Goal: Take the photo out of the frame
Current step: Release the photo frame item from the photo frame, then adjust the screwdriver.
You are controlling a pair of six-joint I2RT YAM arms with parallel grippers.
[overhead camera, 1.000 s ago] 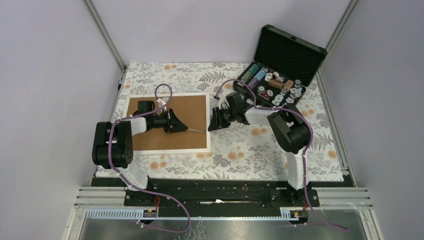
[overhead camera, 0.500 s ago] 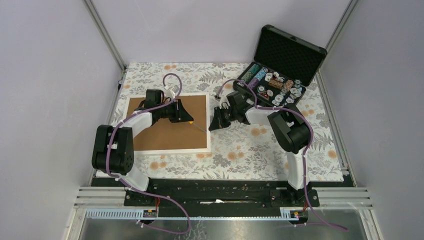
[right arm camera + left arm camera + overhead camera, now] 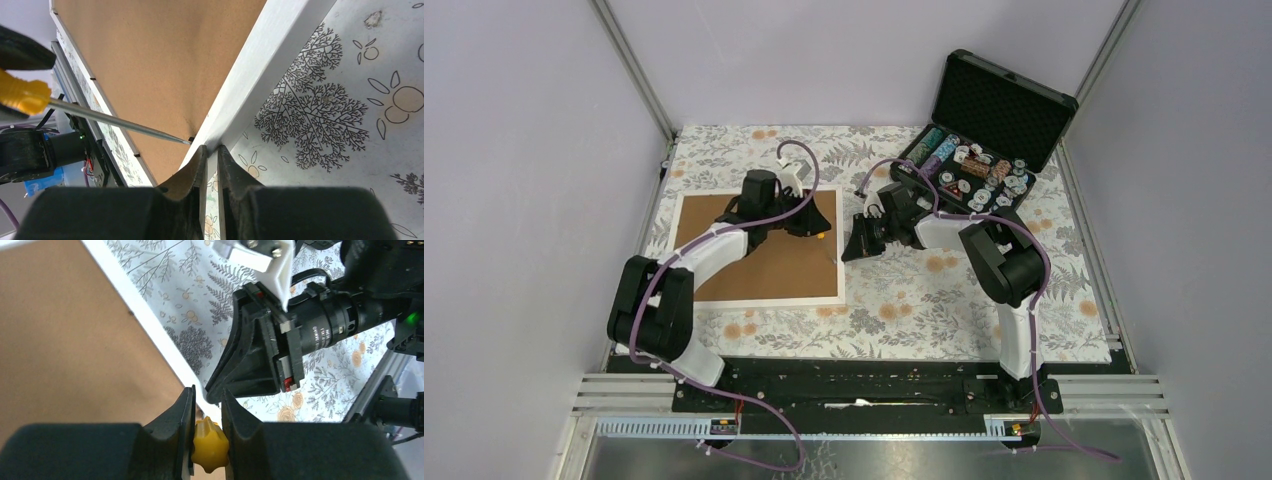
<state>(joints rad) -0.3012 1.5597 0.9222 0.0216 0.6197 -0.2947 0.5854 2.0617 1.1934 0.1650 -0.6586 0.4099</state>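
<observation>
My left claw (image 3: 207, 402) is clamped on the yellow handle of a screwdriver (image 3: 210, 447), with the handle squeezed between both fingers a little back from their tips. From that grip the thin steel shaft runs out ahead of the claw and slopes down, its long axis aimed at my right claw (image 3: 210, 150). Its point sits at a small black tab (image 3: 191, 138) on the inner side of the white border, just beside the right claw's fingertips. The right claw lies low over the flowered tablecloth (image 3: 320, 110) and points toward the frame (image 3: 754, 270). Its jaws are drawn almost together onto the frame's outer edge, leaving only a slim gap where the white border runs in. The frame lies flat and face down beneath the left claw, with its brown fibreboard back up and the narrow white border all round. Its long axis runs from the right claw's tips away past the left claw, so the right claw meets one of the short sides. The left claw hangs over the half of the board nearer that side. The photo I cannot see; only the back shows. An open black case (image 3: 969, 170) of poker chips sits well behind the right claw, apart from the frame, with its lid standing up.
</observation>
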